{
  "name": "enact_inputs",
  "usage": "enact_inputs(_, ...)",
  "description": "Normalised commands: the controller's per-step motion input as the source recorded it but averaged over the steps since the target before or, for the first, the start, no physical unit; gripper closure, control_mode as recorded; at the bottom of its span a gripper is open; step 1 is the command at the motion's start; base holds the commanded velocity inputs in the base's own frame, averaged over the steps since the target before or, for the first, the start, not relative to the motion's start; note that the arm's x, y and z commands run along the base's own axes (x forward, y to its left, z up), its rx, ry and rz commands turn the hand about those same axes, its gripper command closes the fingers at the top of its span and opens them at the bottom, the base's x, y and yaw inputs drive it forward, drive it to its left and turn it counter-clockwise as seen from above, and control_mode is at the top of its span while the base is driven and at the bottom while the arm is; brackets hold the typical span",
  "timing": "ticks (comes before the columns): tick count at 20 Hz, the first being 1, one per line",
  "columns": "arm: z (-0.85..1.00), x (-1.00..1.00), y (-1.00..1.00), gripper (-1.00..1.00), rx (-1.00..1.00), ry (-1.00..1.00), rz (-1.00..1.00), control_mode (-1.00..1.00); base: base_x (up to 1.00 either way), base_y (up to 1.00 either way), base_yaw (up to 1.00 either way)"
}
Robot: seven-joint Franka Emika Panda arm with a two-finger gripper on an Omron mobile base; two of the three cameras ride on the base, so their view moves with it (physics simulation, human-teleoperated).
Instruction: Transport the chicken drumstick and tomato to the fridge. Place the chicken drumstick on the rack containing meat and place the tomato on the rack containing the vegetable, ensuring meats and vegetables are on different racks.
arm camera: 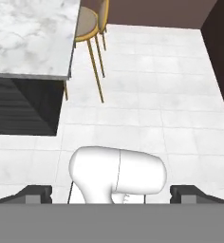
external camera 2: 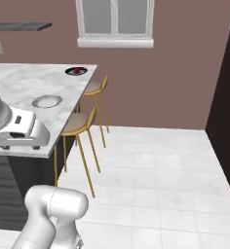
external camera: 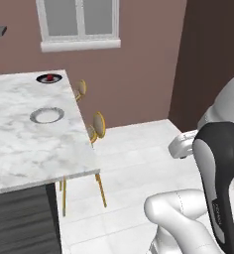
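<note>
1 tomato; 2 stools; 2 plates

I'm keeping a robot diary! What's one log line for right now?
fingers: apart, empty | tomato: on dark plate, far corner of counter | stools: beside counter

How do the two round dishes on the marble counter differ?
The dark plate sits at the counter's far corner and carries a small red object, likely the tomato; the pale plate sits nearer, mid-counter, and looks empty. One is near black, the other light grey. Both are round, shallow and lie flat on the marble counter.
</note>
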Motion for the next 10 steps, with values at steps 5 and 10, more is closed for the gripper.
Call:
enact_inputs(5, 0.00, 0.00, 0.00, -1.00, 0.00, 0.00, 0.00, 1.00, 0.73, -1.00, 0.56)
enact_inputs(10, 0.00, 0.00, 0.00, -1.00, 0.00, 0.00, 0.00, 1.00, 0.70, -0.92, 0.63)
